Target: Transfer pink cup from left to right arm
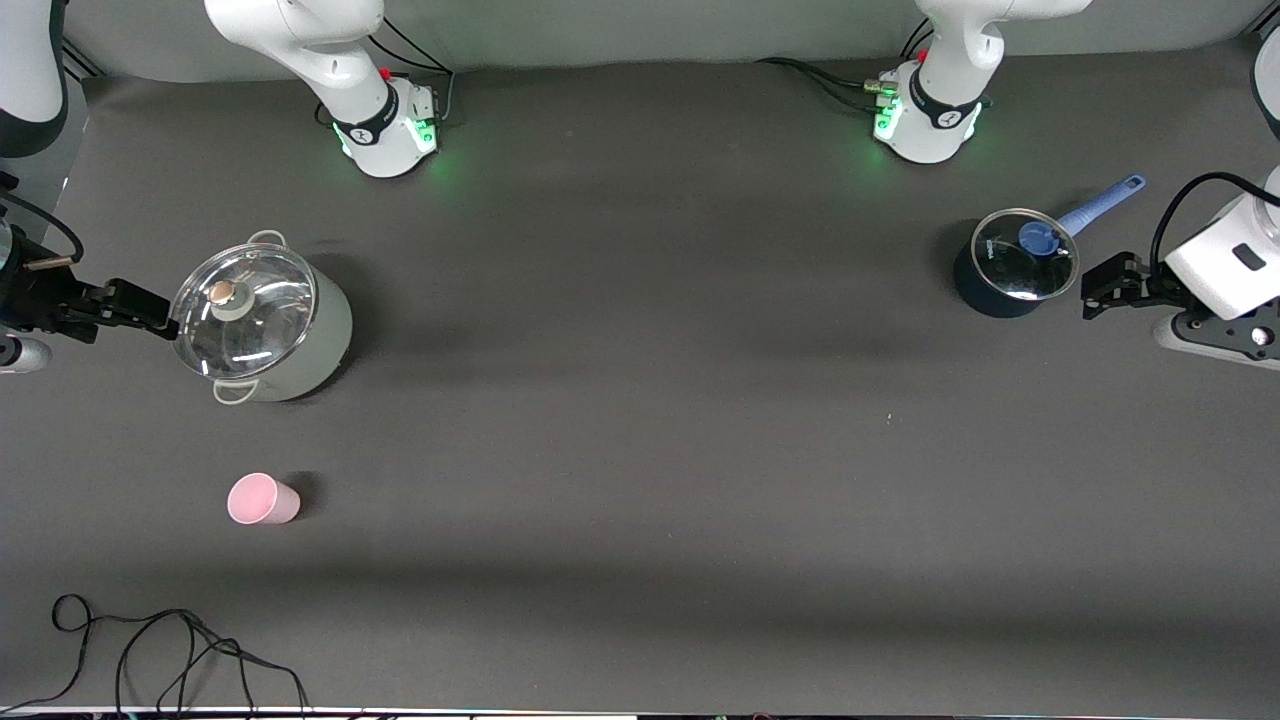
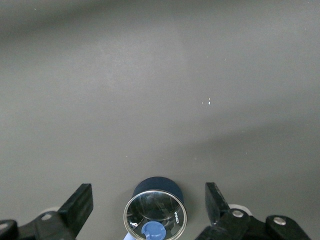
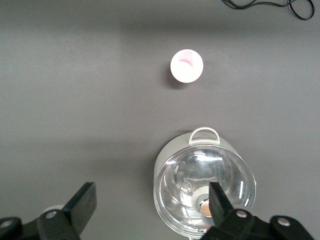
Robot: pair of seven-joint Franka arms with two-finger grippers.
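The pink cup [image 1: 262, 499] stands upright on the dark table toward the right arm's end, nearer to the front camera than the grey-green pot. It also shows in the right wrist view [image 3: 187, 65]. My right gripper [image 1: 150, 306] is open and empty, up in the air by the pot's lid rim; its fingers [image 3: 85, 200] frame the pot's edge. My left gripper [image 1: 1093, 289] is open and empty at the left arm's end, beside the blue saucepan, which lies between its fingers [image 2: 80, 204] in the left wrist view. The cup is apart from both grippers.
A grey-green pot with a glass lid [image 1: 262, 320] stands toward the right arm's end and also shows in the right wrist view [image 3: 205, 192]. A blue saucepan with a glass lid [image 1: 1015, 265] stands toward the left arm's end. A black cable [image 1: 150, 650] lies at the table's front edge.
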